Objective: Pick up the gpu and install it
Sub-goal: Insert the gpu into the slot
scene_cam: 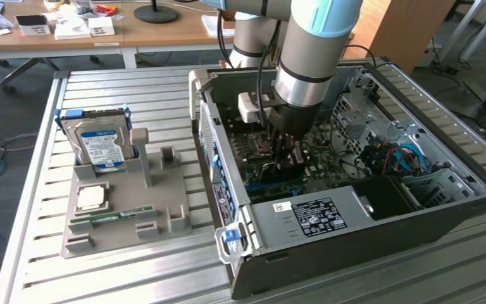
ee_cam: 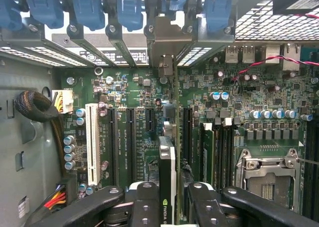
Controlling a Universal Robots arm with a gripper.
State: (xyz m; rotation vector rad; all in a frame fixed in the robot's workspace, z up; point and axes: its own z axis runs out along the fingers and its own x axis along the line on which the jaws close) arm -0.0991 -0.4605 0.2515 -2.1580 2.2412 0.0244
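Observation:
Inside the open computer case (scene_cam: 445,209), my gripper (scene_cam: 283,158) reaches down over the green motherboard (ee_cam: 124,87). The gripper (ee_cam: 172,194) is shut on the gpu (ee_cam: 167,159), which the wrist view shows edge-on between the black fingers (ee_cam: 144,197). The card stands upright on its edge, in line with the expansion slots. Its silver end bracket (ee_cam: 164,37) sits at the rear slot openings, among the blue clips (ee_cam: 129,10). In the exterior view the gpu (scene_cam: 278,170) is a dark shape under the gripper. I cannot tell whether its edge sits in the slot.
A grey holder (scene_cam: 124,209) on the slatted table at the exterior view's left carries a hard drive (scene_cam: 104,142), a processor (scene_cam: 91,197) and a memory stick (scene_cam: 121,215). The power supply (scene_cam: 311,218) fills the case's near side. Cables (scene_cam: 399,158) lie toward the exterior view's right.

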